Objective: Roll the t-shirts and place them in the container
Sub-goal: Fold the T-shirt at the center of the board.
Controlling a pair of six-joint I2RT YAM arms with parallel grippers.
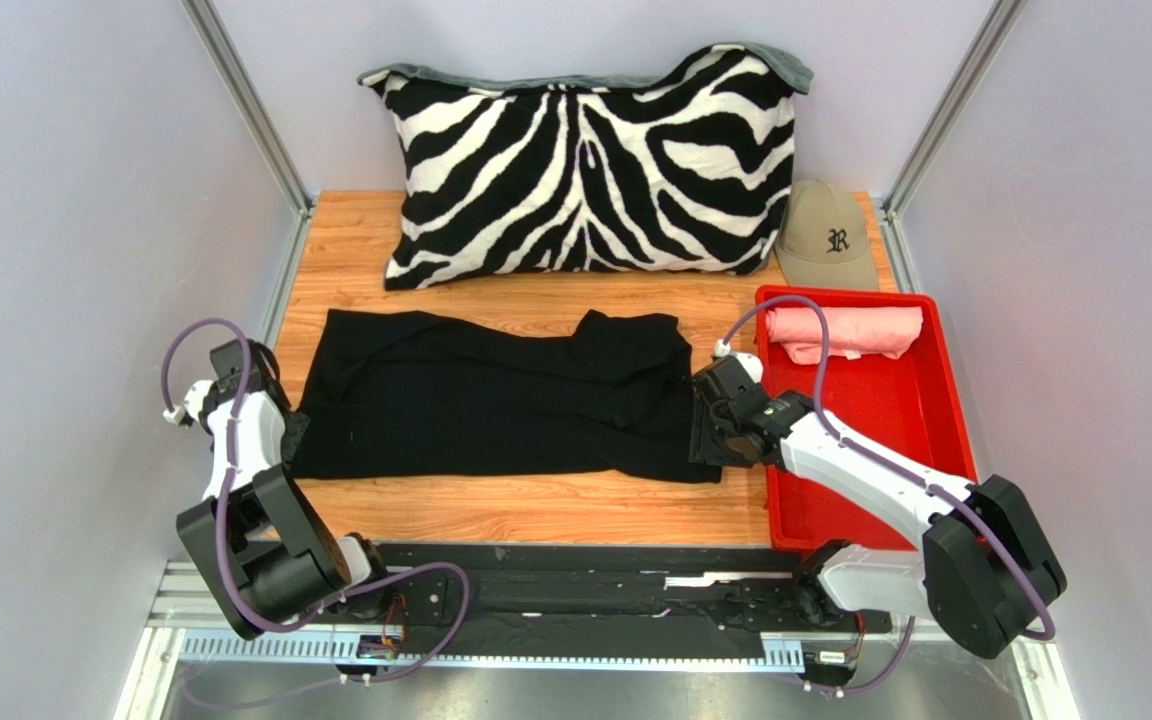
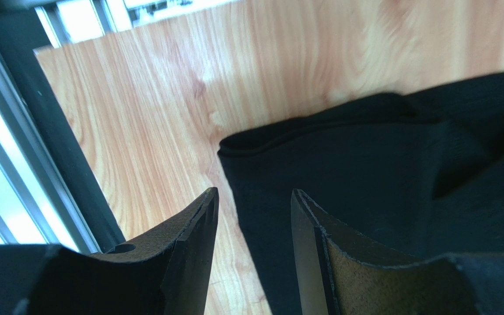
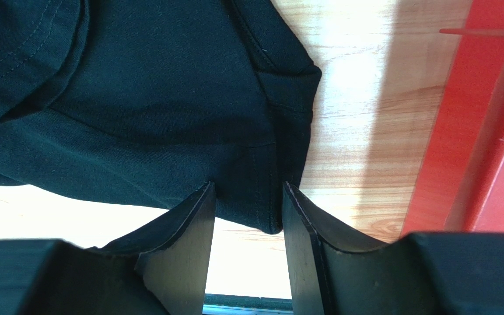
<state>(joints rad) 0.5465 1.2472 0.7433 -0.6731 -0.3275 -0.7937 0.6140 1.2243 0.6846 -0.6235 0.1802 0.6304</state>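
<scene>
At the left of the top view, the left gripper [image 1: 286, 432] is low at the left edge of the black shirt [image 1: 507, 398]. In its wrist view the jaws of this gripper [image 2: 253, 197] stand apart and clamp nothing. The folded edge of the shirt [image 2: 379, 170] lies on the table [image 2: 156, 111] under the gap and runs to the right.

The black shirt is spread flat across the middle of the table [image 1: 537, 507], with some folds near its centre. Behind it, at the upper centre, the zebra pillow [image 1: 590, 165] leans on the back wall.

At the right edge of the black shirt is the right gripper [image 1: 710, 438], also low. In its wrist view the jaws of this gripper [image 3: 247, 187] are apart. The lower corner of the shirt [image 3: 149, 98] shows in the gap between them; I cannot tell if the fingers [image 3: 189, 223] touch the cloth.

Further right, the red tray [image 1: 860, 495] is on the table, and the pink shirt [image 1: 845, 330] lies rolled at its far end. The tan cap [image 1: 826, 233] sits just behind the tray, beside the pillow.
</scene>
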